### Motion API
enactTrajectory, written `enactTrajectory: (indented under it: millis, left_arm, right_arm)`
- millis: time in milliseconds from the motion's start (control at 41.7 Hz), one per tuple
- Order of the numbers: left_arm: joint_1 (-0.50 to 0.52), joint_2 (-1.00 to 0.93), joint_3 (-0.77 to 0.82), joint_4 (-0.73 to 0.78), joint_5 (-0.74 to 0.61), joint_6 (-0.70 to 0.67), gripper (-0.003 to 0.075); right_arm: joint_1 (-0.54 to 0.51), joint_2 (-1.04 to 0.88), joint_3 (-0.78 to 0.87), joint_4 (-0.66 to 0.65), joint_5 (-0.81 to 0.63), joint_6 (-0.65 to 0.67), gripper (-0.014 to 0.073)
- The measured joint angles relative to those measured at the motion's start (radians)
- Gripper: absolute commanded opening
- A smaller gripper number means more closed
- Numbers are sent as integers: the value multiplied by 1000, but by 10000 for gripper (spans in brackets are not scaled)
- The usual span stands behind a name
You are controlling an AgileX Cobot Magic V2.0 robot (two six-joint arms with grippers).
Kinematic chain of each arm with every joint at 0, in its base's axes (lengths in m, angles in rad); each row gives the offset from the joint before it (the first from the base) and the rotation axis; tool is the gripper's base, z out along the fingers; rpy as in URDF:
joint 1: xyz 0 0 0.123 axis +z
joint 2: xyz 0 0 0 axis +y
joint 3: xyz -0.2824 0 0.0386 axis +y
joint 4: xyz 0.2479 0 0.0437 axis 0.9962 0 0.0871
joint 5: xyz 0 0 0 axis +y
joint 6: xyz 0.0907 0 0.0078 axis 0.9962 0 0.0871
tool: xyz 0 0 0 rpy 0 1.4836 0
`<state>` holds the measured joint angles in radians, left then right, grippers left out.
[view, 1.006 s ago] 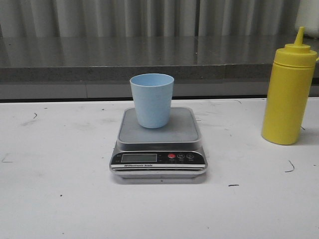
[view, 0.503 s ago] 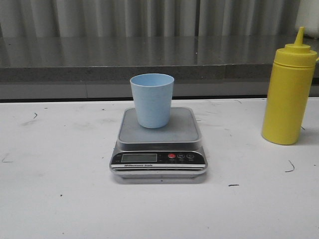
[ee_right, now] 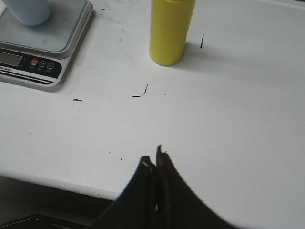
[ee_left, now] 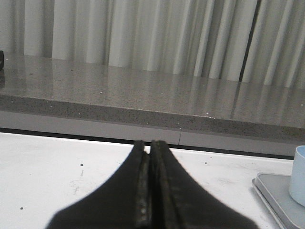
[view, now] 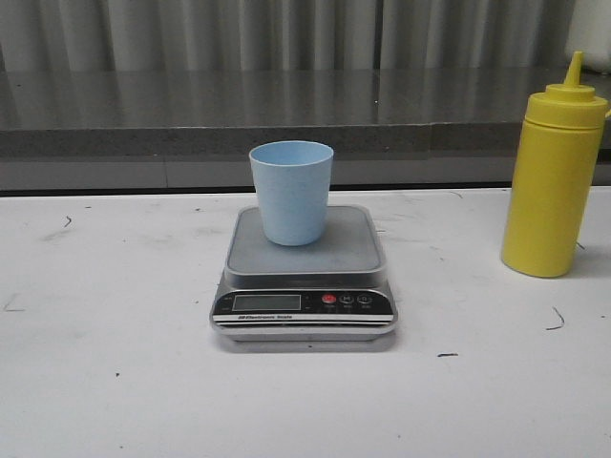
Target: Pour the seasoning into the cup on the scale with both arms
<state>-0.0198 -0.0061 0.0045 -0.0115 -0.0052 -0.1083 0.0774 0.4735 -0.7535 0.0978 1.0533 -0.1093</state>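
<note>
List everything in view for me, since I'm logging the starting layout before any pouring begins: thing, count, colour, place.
cup: one, pale blue, upright on the scale's platform, toward its back.
scale: one, silver-grey with black front panel and red button, centre of the table.
seasoning bottle: one, yellow, upright on the table, right of the scale, apart from it.
table: one, white, scuffed with dark marks.
ledge: one, grey speckled, behind the table.
curtain: one, pale grey, at the back.
left gripper: one, black, shut, empty.
right gripper: one, black, shut, empty, near the table's front edge.
</note>
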Motion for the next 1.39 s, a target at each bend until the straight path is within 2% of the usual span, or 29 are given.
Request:
enactTrajectory:
  millis: [120, 216, 575, 791, 1390]
  left_arm:
    - [0, 0, 0, 0, 0, 0, -20]
    - [0, 0, 0, 0, 0, 0, -20]
    - [0, 0, 0, 0, 0, 0, -20]
    - [0, 0, 0, 0, 0, 0, -20]
    - [0, 0, 0, 0, -2, 0, -20]
  right_arm:
    - [0, -21, 13, -4, -9, 0, -117]
    - [0, -71, 66, -13, -77, 0, -117]
    - [0, -377, 544, -18, -750, -3, -117]
    - [-4, -482, 759, -16, -989, -6, -117]
    - [-23, -483, 780, -12, -1023, 23, -117]
